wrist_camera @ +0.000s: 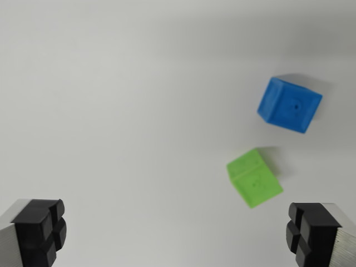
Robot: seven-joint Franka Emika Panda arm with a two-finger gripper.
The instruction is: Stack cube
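White, matte and smooth, the tabletop (122,100) is filling nearly the whole wrist view, running evenly out to every edge with only soft grey shading toward the top; no room is showing beyond it. My gripper (175,233) is hanging over this surface with its jaws spread wide and nothing between them. Its two fingertips (39,231) are poking in at the bottom corners, each a brushed metal block capped by a black rubber pad cut by grooves into squares. I am seeing a blue cube (289,104) sitting on the table toward the wrist view's upper right, plastic-looking, sharp-edged, with a small dimple in one face. A green cube (254,178), similar in shape, is resting below it and slightly left, apart from the blue one, nearer my right finger.
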